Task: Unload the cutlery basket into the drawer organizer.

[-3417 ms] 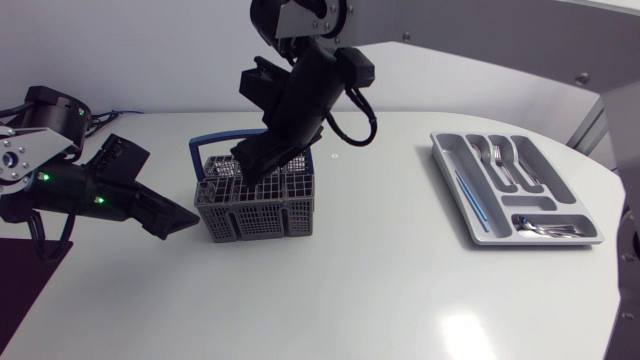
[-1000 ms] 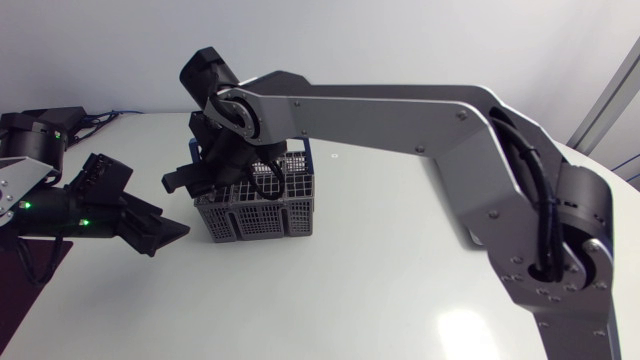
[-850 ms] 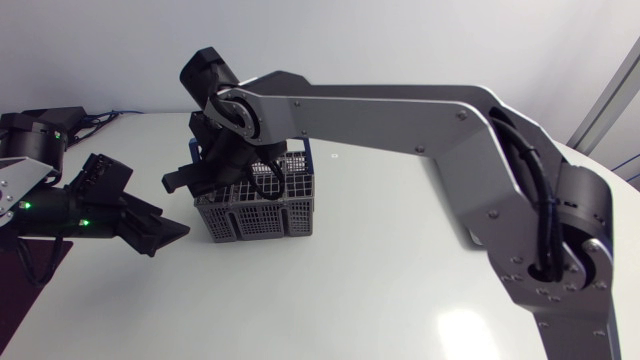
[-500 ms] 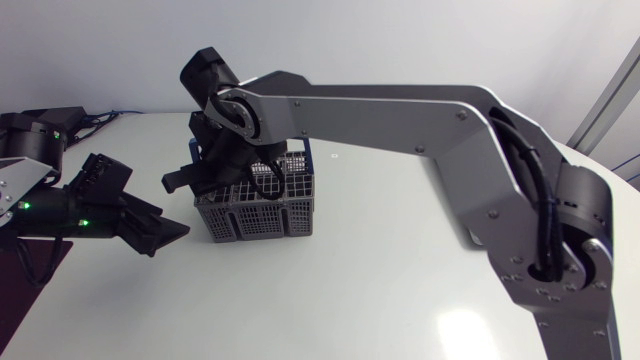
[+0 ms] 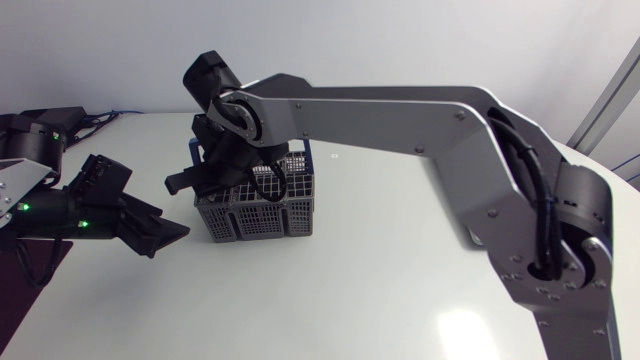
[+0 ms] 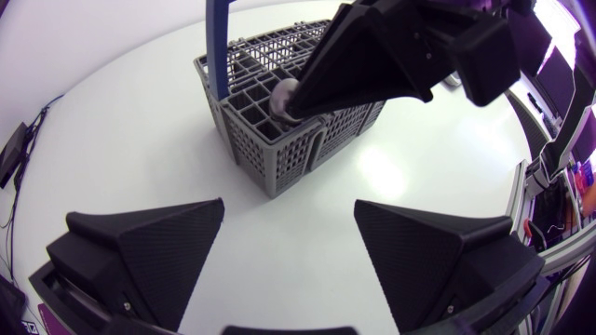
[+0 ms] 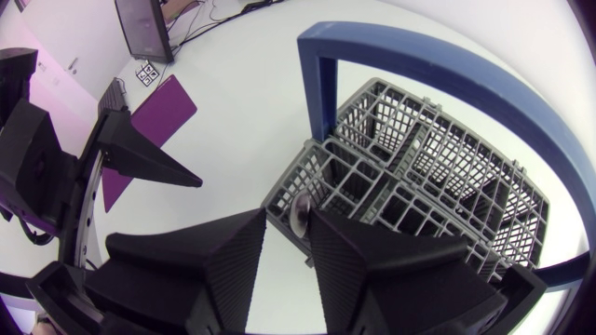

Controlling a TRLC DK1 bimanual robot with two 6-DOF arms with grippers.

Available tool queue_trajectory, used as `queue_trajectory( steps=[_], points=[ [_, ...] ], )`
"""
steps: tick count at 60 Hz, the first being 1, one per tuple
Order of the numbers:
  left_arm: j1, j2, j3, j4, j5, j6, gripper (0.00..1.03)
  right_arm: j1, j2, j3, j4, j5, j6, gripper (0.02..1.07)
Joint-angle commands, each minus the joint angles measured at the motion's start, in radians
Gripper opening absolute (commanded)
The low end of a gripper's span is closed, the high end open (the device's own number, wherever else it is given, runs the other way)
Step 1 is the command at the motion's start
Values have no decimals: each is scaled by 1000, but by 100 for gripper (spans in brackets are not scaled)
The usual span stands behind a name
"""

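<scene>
The grey mesh cutlery basket (image 5: 268, 215) with its blue handle (image 7: 321, 84) stands left of the table's middle. My right arm stretches across the table to it. My right gripper (image 7: 291, 219) points down at the basket's left corner cell, partly open at the rounded end of a silver cutlery piece (image 7: 301, 216) that sticks up from that cell. From the left wrist view the same cutlery end (image 6: 282, 96) shows at the right gripper's (image 6: 291, 104) tips, above the basket (image 6: 279, 149). My left gripper (image 5: 170, 230) hovers open just left of the basket, holding nothing. The organizer is hidden.
My right arm's long silver link (image 5: 400, 110) spans the table's far half from the right. The white tabletop (image 5: 330, 290) lies bare in front of the basket. The table's left edge (image 5: 60, 260) runs close under my left arm.
Since the earliest frame my right arm has stretched out across the table and now covers the organizer's place. Over the last second neither arm has visibly moved.
</scene>
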Motion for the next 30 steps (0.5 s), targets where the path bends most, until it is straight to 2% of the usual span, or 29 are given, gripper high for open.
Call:
queue_trajectory(
  steps=[1,30],
  points=[
    [5,-11,-29,3,15,20,98,-11,14,-32,3,17,35,39],
    [0,-16,-33,3,18,20,98,1,-9,-35,15,60,27,39]
  ],
)
